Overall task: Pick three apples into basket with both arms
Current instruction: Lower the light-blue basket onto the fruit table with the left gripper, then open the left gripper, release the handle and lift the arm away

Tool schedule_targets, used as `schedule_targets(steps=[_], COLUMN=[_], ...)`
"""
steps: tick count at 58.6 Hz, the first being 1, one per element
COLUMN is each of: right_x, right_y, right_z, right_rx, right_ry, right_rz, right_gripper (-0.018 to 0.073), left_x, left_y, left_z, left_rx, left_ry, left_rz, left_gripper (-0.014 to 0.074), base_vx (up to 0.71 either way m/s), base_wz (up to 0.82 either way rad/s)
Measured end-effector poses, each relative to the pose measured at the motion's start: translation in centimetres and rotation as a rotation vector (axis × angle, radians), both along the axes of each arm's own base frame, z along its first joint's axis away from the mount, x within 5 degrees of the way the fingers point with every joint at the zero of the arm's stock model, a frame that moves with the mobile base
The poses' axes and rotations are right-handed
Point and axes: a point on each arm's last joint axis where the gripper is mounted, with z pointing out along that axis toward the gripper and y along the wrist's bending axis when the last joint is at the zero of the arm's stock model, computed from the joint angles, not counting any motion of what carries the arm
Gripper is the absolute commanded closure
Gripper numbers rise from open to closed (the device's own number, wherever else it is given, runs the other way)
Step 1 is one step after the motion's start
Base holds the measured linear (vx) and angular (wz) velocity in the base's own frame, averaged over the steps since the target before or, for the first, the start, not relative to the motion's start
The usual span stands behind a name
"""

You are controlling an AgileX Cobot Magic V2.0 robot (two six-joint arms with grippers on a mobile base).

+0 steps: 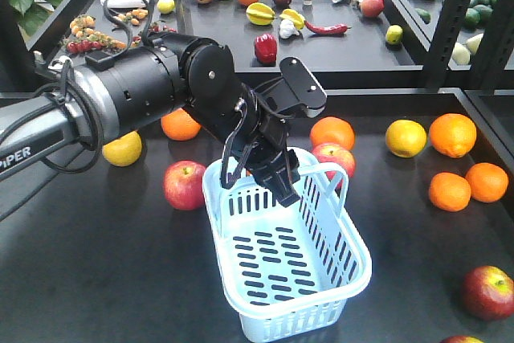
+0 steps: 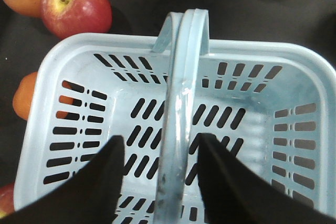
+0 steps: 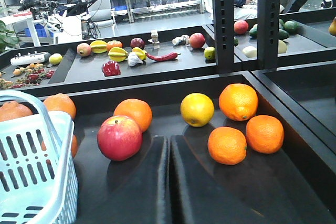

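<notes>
Black tabletop (image 1: 96, 263): left end effector (image 2: 163, 137) spread astride basket handle (image 2: 181, 93), bottom apple (image 1: 463, 339) cropped.

High front overview; left wrist close above basket (image 2: 252, 50); right wrist low beside it.

The table (image 1: 80, 279) carries one basket (image 1: 299, 317). Three apples show plainly: the left apple (image 1: 185, 185), the middle apple (image 1: 337, 154) and the right apple (image 1: 487, 291). A red sliver (image 1: 462, 340) at the bottom edge may be a fourth, though too little of it shows. There are seven oranges (image 1: 181, 124) (image 1: 332, 132) (image 1: 452, 134) (image 1: 450, 191) (image 1: 487, 181) and two yellow fruits (image 1: 122, 149) (image 1: 405, 137). The far tray (image 1: 353, 47) holds many items too small to count surely.
</notes>
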Motion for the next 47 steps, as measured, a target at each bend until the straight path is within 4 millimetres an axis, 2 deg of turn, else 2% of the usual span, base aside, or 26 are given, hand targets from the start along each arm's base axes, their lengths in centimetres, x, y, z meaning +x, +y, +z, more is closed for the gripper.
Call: schedule_targets(steps=[13,20,31,39,47], right_x=[0.0,0.0,0.0,0.0,0.0], right_y=[0.0,0.0,0.0,0.0,0.0], right_z=[0.0,0.0,0.0,0.0,0.0], right_rx=[0.0,0.0,0.0,0.0,0.0], right_ry=[0.0,0.0,0.0,0.0,0.0], right_rz=[0.0,0.0,0.0,0.0,0.0], right_gripper=[0.0564,0.0564,0.0564,0.0564,0.0564], left_x=[-0.7,-1.5,-3.4,-5.3,-7.3], left_y=[0.4,1.0,2.4,3.8,5.2], left_z=[0.6,2.3,6.3,8.8,10.6], left_rx=[0.013,0.003,-0.062,-0.087,-0.072], left_ry=[0.041,0.045,0.035,0.071,0.118], left_rz=[0.011,0.02,0.083,0.134,0.151], left_gripper=[0.0219,0.022,0.0227,0.0299,0.0434], base_vx=[0.0,0.0,0.0,0.0,0.0], base_wz=[0.0,0.0,0.0,0.0,0.0])
